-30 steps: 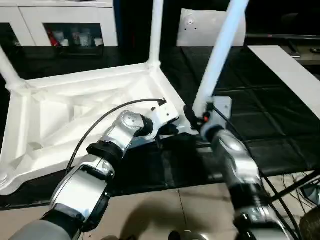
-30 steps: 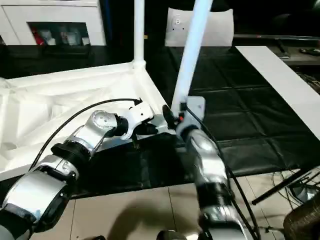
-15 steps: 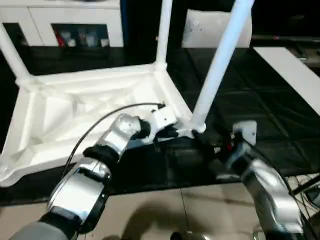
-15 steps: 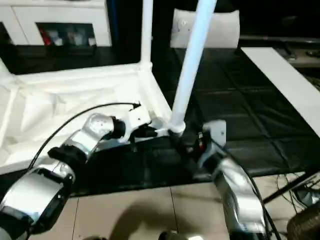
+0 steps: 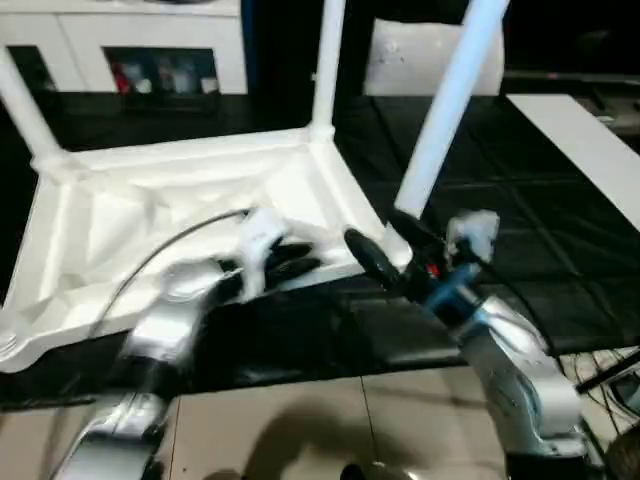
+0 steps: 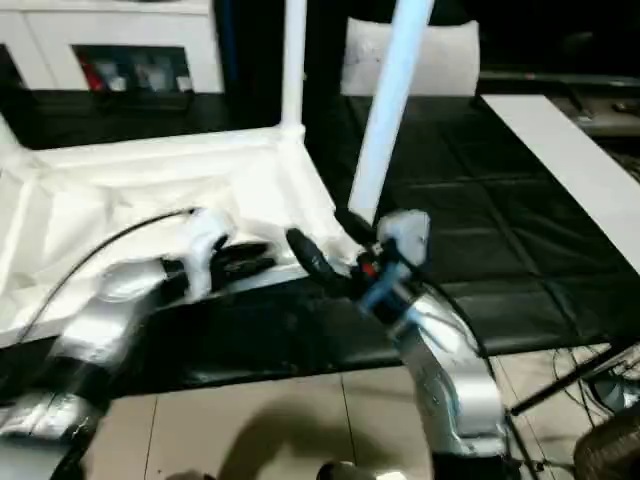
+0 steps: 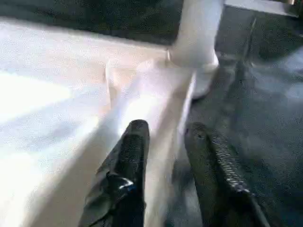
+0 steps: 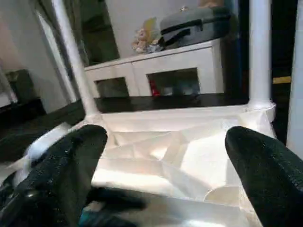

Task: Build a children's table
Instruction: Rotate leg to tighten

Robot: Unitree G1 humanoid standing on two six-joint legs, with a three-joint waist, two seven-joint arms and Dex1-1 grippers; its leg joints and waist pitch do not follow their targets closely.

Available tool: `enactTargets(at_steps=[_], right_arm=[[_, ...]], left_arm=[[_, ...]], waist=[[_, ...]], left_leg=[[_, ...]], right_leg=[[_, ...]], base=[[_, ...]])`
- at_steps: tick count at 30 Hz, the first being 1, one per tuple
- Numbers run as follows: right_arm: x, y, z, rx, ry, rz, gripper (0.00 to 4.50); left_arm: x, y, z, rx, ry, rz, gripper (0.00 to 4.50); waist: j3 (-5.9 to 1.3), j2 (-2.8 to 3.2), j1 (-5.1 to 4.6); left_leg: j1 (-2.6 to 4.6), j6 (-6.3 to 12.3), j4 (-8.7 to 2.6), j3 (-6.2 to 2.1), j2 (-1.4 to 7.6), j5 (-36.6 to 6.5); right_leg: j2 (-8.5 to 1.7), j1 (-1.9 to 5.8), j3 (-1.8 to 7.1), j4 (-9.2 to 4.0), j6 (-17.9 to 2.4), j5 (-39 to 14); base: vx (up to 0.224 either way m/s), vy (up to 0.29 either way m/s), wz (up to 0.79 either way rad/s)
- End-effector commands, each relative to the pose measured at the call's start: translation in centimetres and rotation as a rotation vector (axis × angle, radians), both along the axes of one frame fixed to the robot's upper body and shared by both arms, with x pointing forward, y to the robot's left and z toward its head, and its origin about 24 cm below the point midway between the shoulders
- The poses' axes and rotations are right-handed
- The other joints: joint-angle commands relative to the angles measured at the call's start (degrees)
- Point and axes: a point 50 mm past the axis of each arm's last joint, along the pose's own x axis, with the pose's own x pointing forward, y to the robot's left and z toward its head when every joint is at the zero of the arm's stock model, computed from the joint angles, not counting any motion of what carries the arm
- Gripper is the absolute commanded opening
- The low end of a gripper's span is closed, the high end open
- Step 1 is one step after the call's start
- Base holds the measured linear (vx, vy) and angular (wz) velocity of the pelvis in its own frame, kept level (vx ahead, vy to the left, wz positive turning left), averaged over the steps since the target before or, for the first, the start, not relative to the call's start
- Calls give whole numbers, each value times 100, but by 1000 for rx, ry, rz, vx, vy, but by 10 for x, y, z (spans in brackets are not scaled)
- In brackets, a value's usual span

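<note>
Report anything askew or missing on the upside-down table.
The tabletop lies underside up with four legs standing. The near-right leg stands upright, like the straight far-right leg. The near-left corner socket has a leg too.

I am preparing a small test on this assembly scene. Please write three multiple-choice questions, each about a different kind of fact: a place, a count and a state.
1. Where is the leg nearest the right gripper fitted?
A. in the near right corner of the tabletop
B. in the middle of the tabletop
C. flat on the black mat

2. How many legs stand in the tabletop's corners?
A. one
B. four
C. five

3. How does the tabletop lie?
A. on one edge
B. ribbed underside up
C. smooth top side up

Answers:
1 A: the near leg rises from that corner's socket, right beside the open right gripper.
2 B: the near leg, the far right leg and the far left leg stand upright; the near left corner socket has one too.
3 B: the ribs face upward.
</note>
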Motion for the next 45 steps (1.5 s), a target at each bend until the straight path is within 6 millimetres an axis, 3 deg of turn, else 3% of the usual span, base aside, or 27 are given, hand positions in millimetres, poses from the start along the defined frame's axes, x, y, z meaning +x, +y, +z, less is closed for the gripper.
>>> enactTargets(at_steps=[1,2,3,7,11,12,15,19,21,22,24,27,31,34,38,40,44,45], right_arm=[[5,-2,-4,-26,32,-41,450],[9,-2,-6,-46,47,-64,450],[12,-2,-7,-63,57,-72,450],[19,-5,-10,-104,87,-106,450],[26,-11,-13,-135,107,-159,450],[32,-16,-14,-148,115,-197,450],[36,-21,-13,-163,117,-231,450],[47,-37,-11,-191,115,-315,450],[51,-42,-10,-200,110,-340,450],[53,-45,-9,-204,108,-357,450],[55,-49,-7,-205,107,-374,450],[64,-64,-3,-221,100,-436,450],[73,-80,0,-242,91,-485,450],[79,-89,2,-265,81,-488,450],[81,-90,3,-282,69,-465,450],[78,-84,4,-265,57,-414,450],[66,-68,-1,-250,46,-295,450],[57,-59,-5,-240,47,-223,450]], left_arm=[[-4,1,10,-12,-16,-13,183],[-13,6,13,-12,-5,-18,183],[-20,9,16,-17,8,-27,186],[-45,11,21,5,83,-99,223],[-50,19,10,138,121,-65,262],[-45,26,6,210,112,13,266],[-39,31,6,268,95,82,299],[-29,40,8,368,56,176,330],[-25,42,9,384,37,212,350],[-24,43,10,388,25,228,355],[-22,43,11,388,13,239,373],[-17,39,14,377,-43,266,399],[-15,35,17,354,-100,284,428],[-15,34,19,334,-149,315,446],[-18,33,20,278,-175,356,446],[-25,32,20,205,-173,406,446],[-41,36,16,117,-168,514,446],[-49,43,14,94,-181,611,446]], waist=[[-338,76,-38],[-331,106,-15],[-334,98,-30],[-315,107,-42],[-274,109,-78],[-278,115,-71],[-293,122,-67],[-301,126,-51],[-317,127,-53],[-320,159,-58],[-333,146,-50],[-352,140,-40],[-369,115,-55],[-352,112,-86],[-338,120,-125],[-343,123,-152],[-323,148,-139],[-318,145,-148]], left_leg=[[-5,122,-381,11,128,-1196],[51,89,-364,19,134,-1299],[17,61,-381,3,138,-1294],[10,-11,-391,7,113,-1395],[34,-22,-393,10,87,-1662],[66,-42,-372,14,72,-1741],[75,-64,-361,6,68,-1716],[70,-73,-353,-5,67,-1712],[37,-89,-351,-16,68,-1639],[57,-106,-342,-10,73,-1642],[55,-94,-322,4,58,-1570],[10,-101,-312,-5,49,-1392],[-16,5,-272,17,29,-1204],[-25,97,-261,23,31,-1217],[-37,146,-255,16,42,-1324],[-64,156,-255,5,64,-1324],[-55,291,-255,22,67,-1289],[-73,305,-258,14,80,-1334]], right_leg=[[-341,301,290,-401,-899,-1612],[-349,261,299,-409,-877,-1681],[-357,292,297,-382,-892,-1672],[-319,292,297,-383,-812,-1773],[-278,242,291,-449,-578,-2187],[-282,221,293,-484,-456,-2432],[-277,216,292,-492,-379,-2463],[-270,211,285,-464,-443,-2298],[-280,249,283,-434,-499,-2137],[-270,235,284,-427,-543,-2000],[-258,247,287,-401,-624,-1774],[-277,304,283,-368,-659,-1612],[-269,327,276,-339,-794,-1331],[-271,317,262,-363,-827,-1475],[-274,311,245,-382,-848,-1607],[-280,342,242,-354,-916,-1496],[-259,299,240,-385,-927,-1477],[-262,324,232,-388,-896,-1512]], base=[[0,0,0],[0,0,0],[0,0,0],[0,0,0],[0,0,0],[0,0,0],[0,0,0],[0,0,0],[0,0,0],[0,0,0],[0,0,0],[0,0,0],[0,0,0],[0,0,0],[0,0,0],[0,0,0],[0,0,0],[0,0,0]])
